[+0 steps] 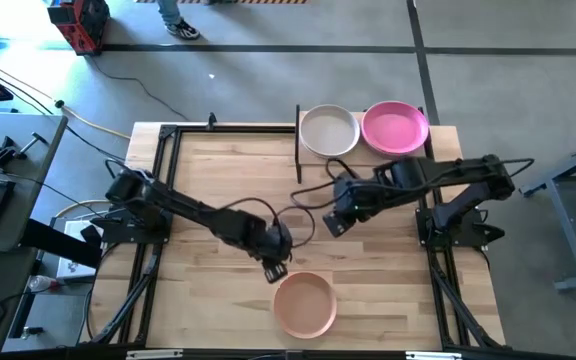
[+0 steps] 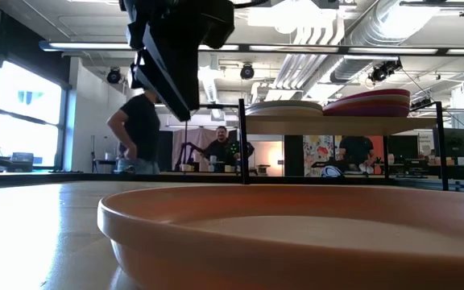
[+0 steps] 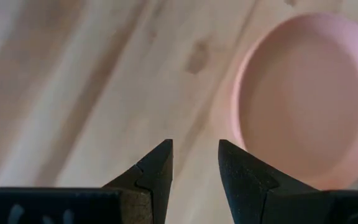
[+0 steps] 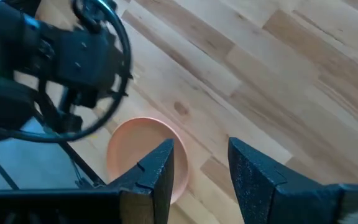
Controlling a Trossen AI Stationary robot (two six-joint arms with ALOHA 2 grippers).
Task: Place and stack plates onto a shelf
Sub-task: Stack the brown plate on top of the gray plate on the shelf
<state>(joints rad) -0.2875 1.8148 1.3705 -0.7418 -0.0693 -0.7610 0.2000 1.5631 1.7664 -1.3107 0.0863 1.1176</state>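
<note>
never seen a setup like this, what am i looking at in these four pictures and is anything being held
These are two dark robot arms at a wooden table, each ending in a two-finger gripper. One picture looks straight down from above, one looks level across the table top, and two come from cameras on the arms' wrists, so those show each arm's own fingers at the bottom.

A salmon plate lies on the table near the front edge. At the back stands a small shelf carrying a cream plate and a magenta plate; from the level camera both look like stacks.

The left gripper hangs just beside the salmon plate, open and empty. The right gripper waits mid-table, also open. Nothing is held.
</note>
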